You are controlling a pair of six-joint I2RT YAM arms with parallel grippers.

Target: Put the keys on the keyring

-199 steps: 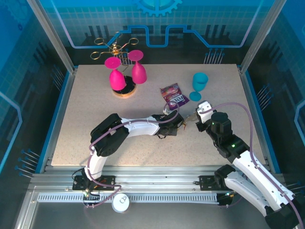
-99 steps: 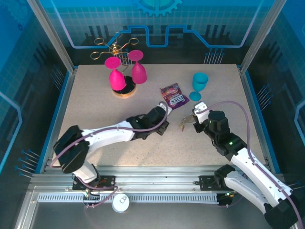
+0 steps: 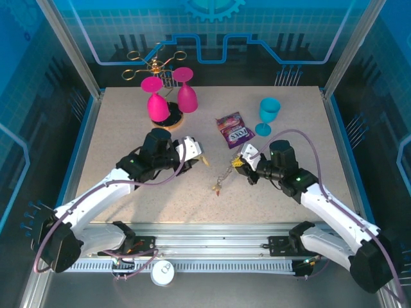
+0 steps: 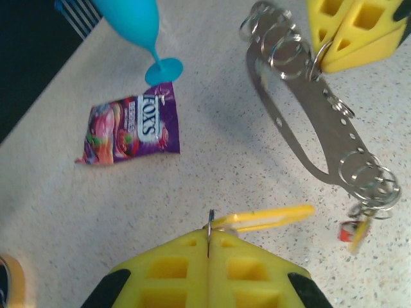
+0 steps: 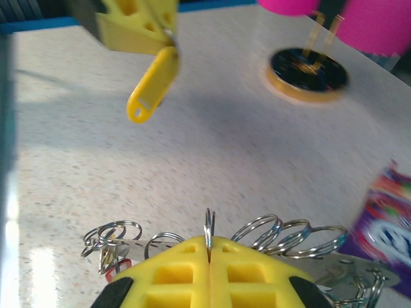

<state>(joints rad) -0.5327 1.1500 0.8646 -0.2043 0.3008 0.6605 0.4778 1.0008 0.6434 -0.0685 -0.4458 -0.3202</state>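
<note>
Presently, yellow-tagged key (image 4: 270, 217) clamped in left tool (image 4: 209, 234), apart from keyring (image 4: 302, 122) pinched in right tool (image 5: 209, 240); threading onto it needed next.

The surface (image 3: 115, 147) is pale and speckled, with a blue strip down its left and right sides. A purple candy packet (image 3: 232, 129) lies flat on it, toward the back. Just to the right of the packet a blue cup on a stem (image 3: 270, 108) stands upright — near it, not touching. Further left and back sits the round base of a gold wire stand (image 3: 173, 122).
</note>
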